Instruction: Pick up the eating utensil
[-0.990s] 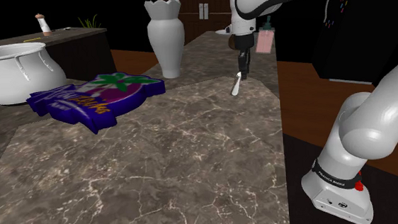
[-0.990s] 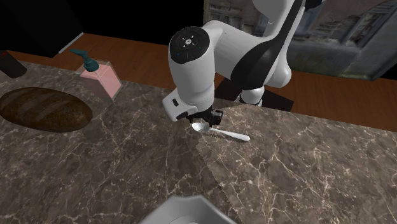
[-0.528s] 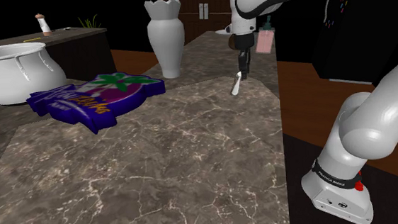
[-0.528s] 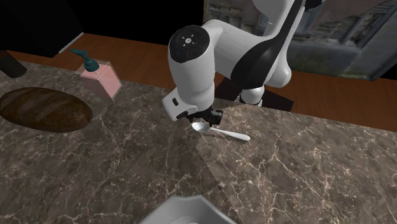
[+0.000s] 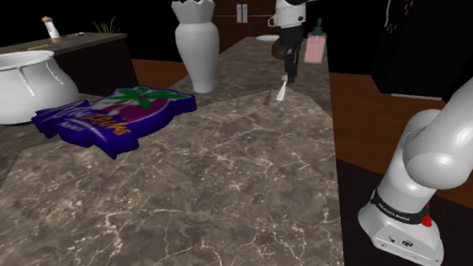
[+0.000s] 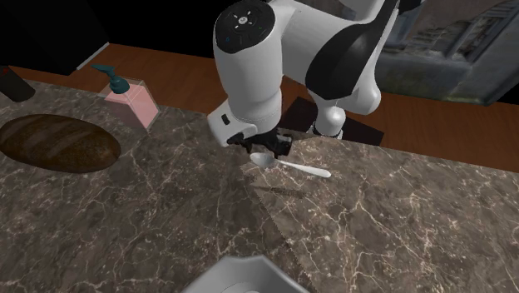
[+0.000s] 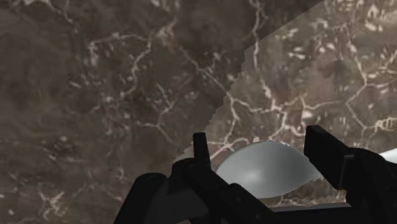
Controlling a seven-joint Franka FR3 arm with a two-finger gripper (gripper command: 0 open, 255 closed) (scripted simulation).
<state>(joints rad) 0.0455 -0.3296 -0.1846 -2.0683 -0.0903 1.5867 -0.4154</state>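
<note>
Nearest in the shoulder view, the white arm base, ringed by a black band lettered FRANKA EMIKA, with a red button beside it. Next, a polished desk of brown stone veined with pale cracks. Farther along, toward that view's left, a flat blue-and-purple packet printed with a palm tree and yellow script too small to read; behind it, a glossy white pot with a loop handle. Farther still, a silvery spoon pinched at its bowl end by the black jaws, hanging clear of the desk near its edge, above a thin shadow on the stone. In the wrist view, the rounded bowl clasped between two black fingers, veined stone below. Beyond the spoon, a tall white vase with a jagged rim and a pink soap dispenser. Plain in the second exterior view: the dispenser's teal pump and a dark brown oval loaf lying flat, well apart from the spoon.
</note>
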